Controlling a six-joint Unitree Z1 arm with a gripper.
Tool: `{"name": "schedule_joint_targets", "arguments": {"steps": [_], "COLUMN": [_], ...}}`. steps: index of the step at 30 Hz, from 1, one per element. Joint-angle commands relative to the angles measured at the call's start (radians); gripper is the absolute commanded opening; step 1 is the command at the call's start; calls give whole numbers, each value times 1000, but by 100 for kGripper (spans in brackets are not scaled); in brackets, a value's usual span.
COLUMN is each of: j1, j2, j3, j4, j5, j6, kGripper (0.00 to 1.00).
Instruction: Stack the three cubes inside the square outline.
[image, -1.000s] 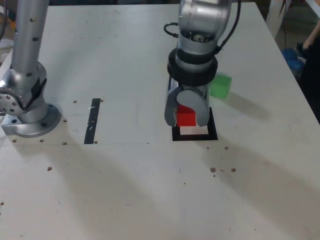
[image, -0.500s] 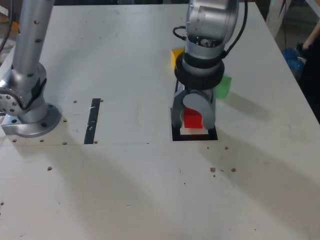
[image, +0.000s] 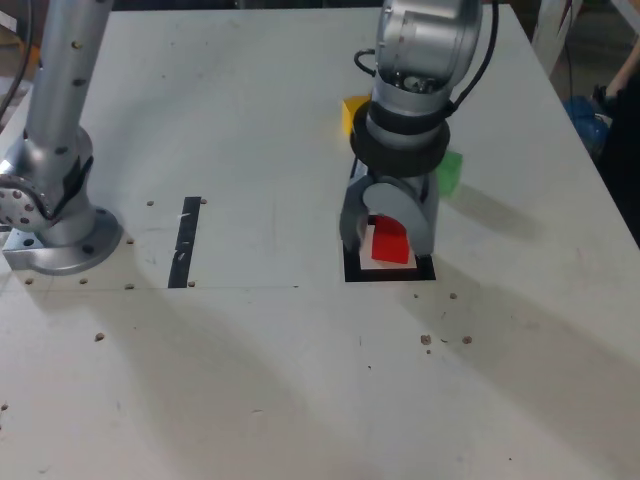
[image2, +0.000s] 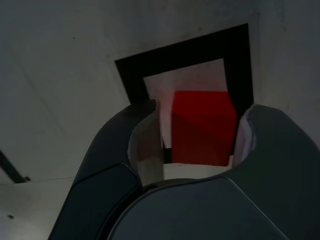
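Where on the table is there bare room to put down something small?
Bare: between the black strip and the square outline, and below both in the exterior view. Crowded: around the outline, with gripper, red cube, yellow cube, green cube.

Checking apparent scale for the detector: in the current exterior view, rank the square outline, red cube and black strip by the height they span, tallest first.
1. Black strip
2. Square outline, its upper part hidden behind the gripper, so its rank against the strip is unsure
3. Red cube
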Motion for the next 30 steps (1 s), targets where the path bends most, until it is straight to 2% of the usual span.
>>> {"name": "schedule_joint_targets", "arguments": {"steps": [1, 5, 8, 11, 14, 19, 22, 25, 30], "j1": [2, 3, 29, 101, 215, 426, 515, 566, 592], "j2": [-36, -104, -186, -246, -265, -232, -197, -153, -73], "j3": [-4, -1, 5, 4, -8, -52, -92, -142, -204], "j4": [40, 102, 148, 186, 201, 202, 202, 202, 200], "j5": [13, 45, 101, 159, 191, 199, 192, 181, 160], "j6": [-1, -3, 16, 66, 131, 193, 202, 206, 216], "kGripper": [94, 98, 99, 99, 99, 99, 98, 97, 96]}}
